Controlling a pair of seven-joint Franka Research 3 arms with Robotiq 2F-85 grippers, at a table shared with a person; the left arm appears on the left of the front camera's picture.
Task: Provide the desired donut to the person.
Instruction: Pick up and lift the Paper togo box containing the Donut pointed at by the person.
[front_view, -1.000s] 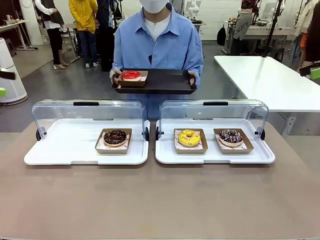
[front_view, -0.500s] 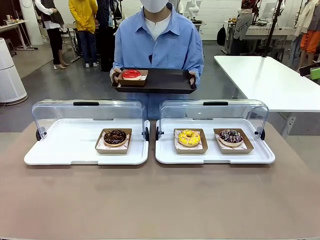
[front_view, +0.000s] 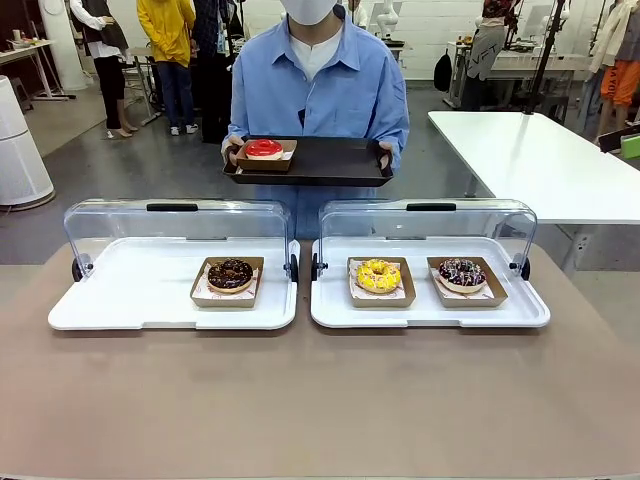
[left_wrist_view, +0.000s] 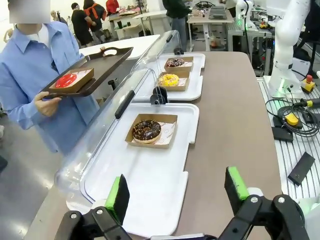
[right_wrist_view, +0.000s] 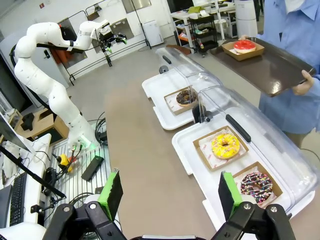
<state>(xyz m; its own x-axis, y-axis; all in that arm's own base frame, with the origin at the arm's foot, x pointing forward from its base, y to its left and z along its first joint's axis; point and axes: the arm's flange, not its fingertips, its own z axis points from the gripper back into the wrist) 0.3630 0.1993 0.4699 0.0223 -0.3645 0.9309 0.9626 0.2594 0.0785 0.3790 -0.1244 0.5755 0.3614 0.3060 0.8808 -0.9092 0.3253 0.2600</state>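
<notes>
Left gripper (left_wrist_view: 177, 192) and right gripper (right_wrist_view: 169, 194) hang over the table (front_view: 320, 400), jaws spread wide, holding nothing. Beyond, open display cases hold a chocolate donut (front_view: 230, 273), a yellow donut (front_view: 378, 275) and a sprinkled donut (front_view: 461, 271). The person (front_view: 318, 95) holds a black tray (front_view: 330, 160) bearing a red donut (front_view: 263, 149).

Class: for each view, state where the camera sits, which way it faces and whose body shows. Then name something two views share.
Front view: fixed at the robot's side, facing across the table at the person holding a black tray.
Left wrist view: above the table's left end, looking along it; the open left tool rises below.
Right wrist view: above the right end, looking back; open right tool, left arm beyond.
Shared: both wrist views show the yellow donut.
</notes>
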